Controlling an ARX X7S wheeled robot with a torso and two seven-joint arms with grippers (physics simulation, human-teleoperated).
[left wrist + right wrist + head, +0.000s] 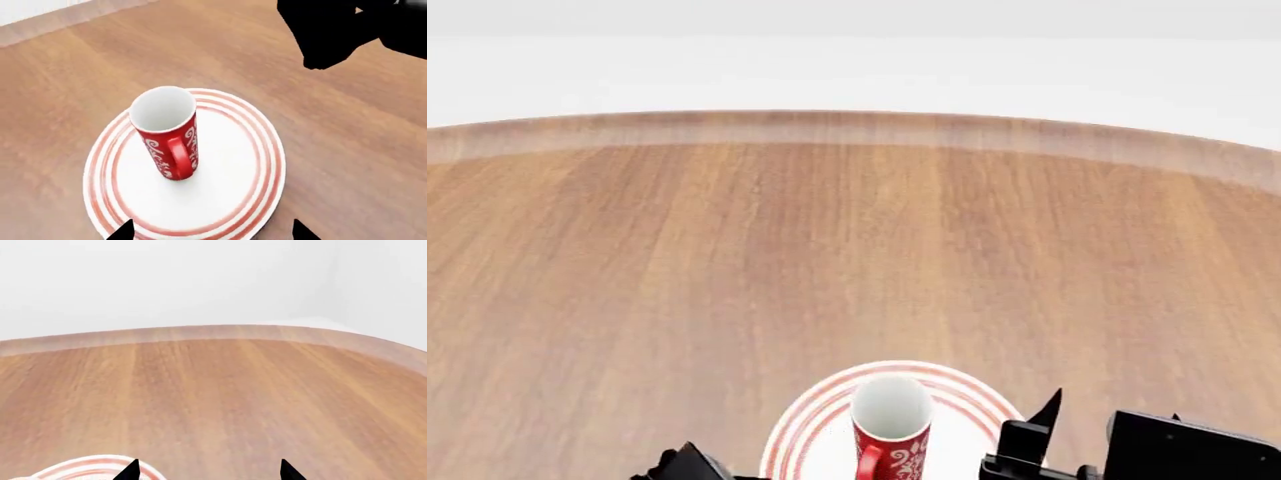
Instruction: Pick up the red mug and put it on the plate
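Observation:
The red mug [171, 135] with white floral pattern stands upright on the plate [227, 200], a white plate with red rings, a little off its middle. Its handle faces my left wrist camera. My left gripper [212, 232] is open and empty; only its two black fingertips show, apart from the mug, over the plate's near rim. In the head view the mug [890, 432] and plate [814, 425] sit at the bottom centre. My right gripper [208, 471] is open and empty, just beside the plate's rim [87, 465]; it also shows in the head view [1034, 440].
The wooden table [827, 250] is round, with its far edge [854, 125] against a white background. My right arm [347, 30] shows as a black shape beyond the plate. A bit of my left arm [687, 465] shows at the bottom left.

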